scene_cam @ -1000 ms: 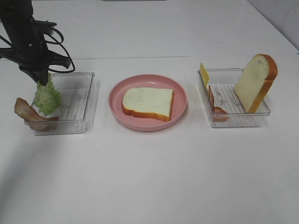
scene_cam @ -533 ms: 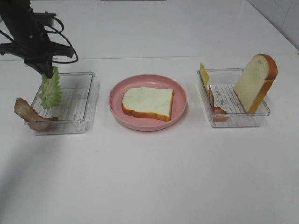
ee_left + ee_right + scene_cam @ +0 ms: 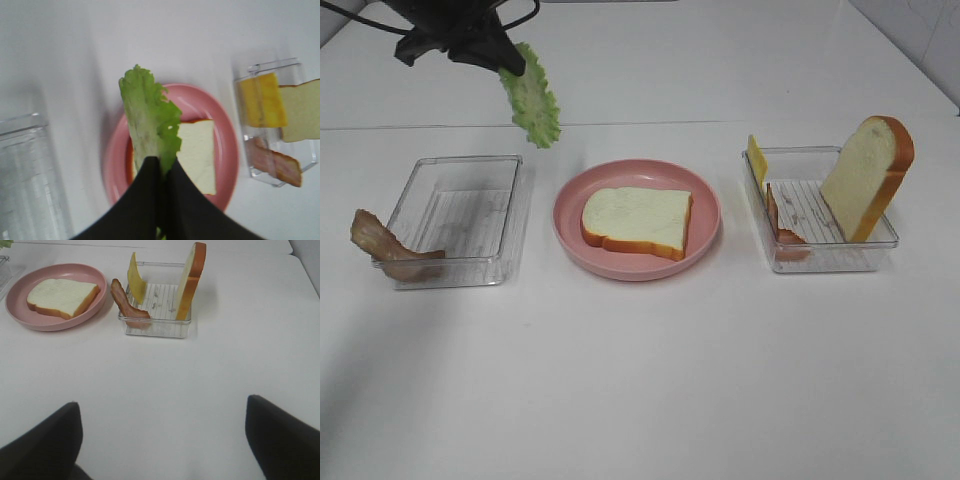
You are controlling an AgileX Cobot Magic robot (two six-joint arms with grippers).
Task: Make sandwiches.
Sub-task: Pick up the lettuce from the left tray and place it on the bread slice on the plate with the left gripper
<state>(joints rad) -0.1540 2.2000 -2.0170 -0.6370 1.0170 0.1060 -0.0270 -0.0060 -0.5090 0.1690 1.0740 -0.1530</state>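
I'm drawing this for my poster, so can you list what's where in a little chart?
left pincer: shut on lettuce, held in the air
right pincer: open, empty
plate: flat bread lying on it
left tray: left bacon draped over its corner
right tray: leaning bread, cheese, right bacon

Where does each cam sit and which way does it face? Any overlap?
Exterior high: mounted high, looking down on the table, left tray, plate and right tray; only the left gripper shows, shut on the lettuce.
Left wrist: on the raised left arm, looking down past that gripper and lettuce onto the plate.
Right wrist: raised, facing the right tray; the right gripper shows, open, empty.
Shared: all three see the plate and bread slice.
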